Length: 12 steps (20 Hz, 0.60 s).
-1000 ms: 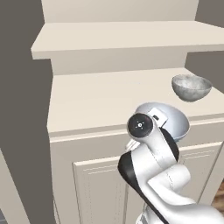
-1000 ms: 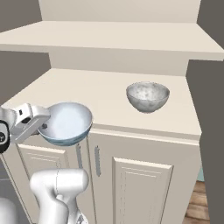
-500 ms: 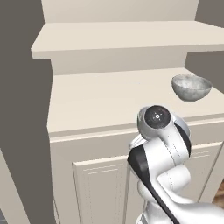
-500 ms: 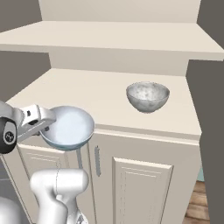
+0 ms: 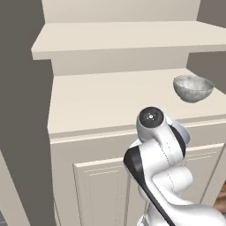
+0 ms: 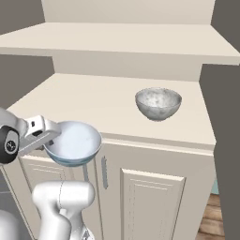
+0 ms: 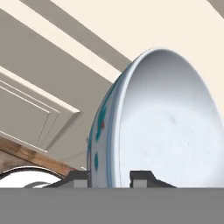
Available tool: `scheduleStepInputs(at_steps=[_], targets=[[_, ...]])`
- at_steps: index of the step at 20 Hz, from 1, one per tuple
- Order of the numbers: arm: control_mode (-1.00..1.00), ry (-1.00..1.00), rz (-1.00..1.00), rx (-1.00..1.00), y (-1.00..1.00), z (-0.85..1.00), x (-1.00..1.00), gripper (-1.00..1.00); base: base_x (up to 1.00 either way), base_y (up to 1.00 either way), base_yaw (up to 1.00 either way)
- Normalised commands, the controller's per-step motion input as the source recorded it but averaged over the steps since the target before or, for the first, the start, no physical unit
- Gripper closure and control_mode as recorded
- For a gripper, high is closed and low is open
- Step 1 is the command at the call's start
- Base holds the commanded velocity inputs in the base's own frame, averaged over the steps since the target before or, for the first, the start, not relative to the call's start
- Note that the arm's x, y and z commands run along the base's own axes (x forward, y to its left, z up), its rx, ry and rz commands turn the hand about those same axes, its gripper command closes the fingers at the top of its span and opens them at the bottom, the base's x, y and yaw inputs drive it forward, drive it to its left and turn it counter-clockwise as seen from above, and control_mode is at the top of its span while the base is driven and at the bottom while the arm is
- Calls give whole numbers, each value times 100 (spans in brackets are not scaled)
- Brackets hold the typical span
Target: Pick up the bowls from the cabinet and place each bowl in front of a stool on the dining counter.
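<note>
My gripper (image 6: 47,139) is shut on the rim of the white bowl with blue pattern (image 6: 73,143), holding it in the air just off the front edge of the cream cabinet (image 6: 112,110). In the hand view that bowl (image 7: 166,131) stands on edge between my fingertips (image 7: 144,178), its pale blue inside facing right. The grey speckled bowl (image 6: 158,103) sits upright on the cabinet's top at the right; the left base view shows this grey bowl (image 5: 193,88) beyond my arm.
An open shelf (image 6: 117,42) overhangs the cabinet top. Panelled doors with slim grey handles (image 6: 104,173) are below. Dark grey tall panels flank the cabinet on the left (image 5: 22,110) and right (image 6: 227,140).
The arm has drawn back and down from the cabinet, carrying the patterned bowl downward in the right base view. The grey bowl has not moved.
</note>
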Motion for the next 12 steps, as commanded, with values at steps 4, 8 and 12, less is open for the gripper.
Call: scheduleStepInputs(at_steps=[4,8,12], targets=[[-100,0,0,-12,-5,-26,0,100,0,0,0],[-100,4,0,-17,-7,-10,0,100,0,0,0],[-100,0,0,-7,-3,-3,0,100,0,0,0]])
